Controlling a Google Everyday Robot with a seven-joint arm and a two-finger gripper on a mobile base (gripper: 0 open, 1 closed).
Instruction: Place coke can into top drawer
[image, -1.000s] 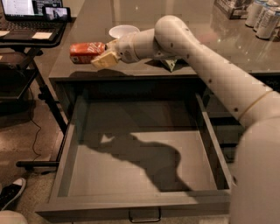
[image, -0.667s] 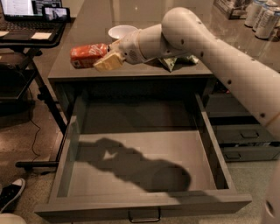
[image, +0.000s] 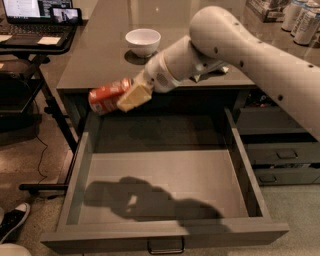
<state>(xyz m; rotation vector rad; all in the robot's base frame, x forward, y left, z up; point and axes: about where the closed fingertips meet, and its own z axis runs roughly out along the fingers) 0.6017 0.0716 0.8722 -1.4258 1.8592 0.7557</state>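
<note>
Orange-red with white markings, the coke can (image: 106, 96) is seen lying on its side in the air, pinched at its right end by the tool (image: 127, 97). One cream finger (image: 135, 95) is pressed against the can; the other is hidden behind it. The tool is found at about ten o'clock from the middle of the picture, just in front of the desk (image: 100, 55) edge and above the back left corner of the top drawer (image: 75, 190). The can is held clear of the drawer floor and is not touching the desk.

The top drawer is pulled fully out, and its grey floor is crossed by the arm's dark shadow (image: 145, 197). A small metal pull handle (image: 166, 246) is set at six o'clock on its flat front.

On the desk a white bowl (image: 143, 40) is placed at twelve o'clock from the can, well apart from it. Pale silver cans (image: 300, 17) are grouped at the desk's two o'clock corner. Narrower grey drawers (image: 285, 155) are stacked at three o'clock of the open drawer. A laptop (image: 30, 10) is set on a side stand at ten o'clock, and a sneaker (image: 12, 222) is seen on the floor at eight o'clock.
</note>
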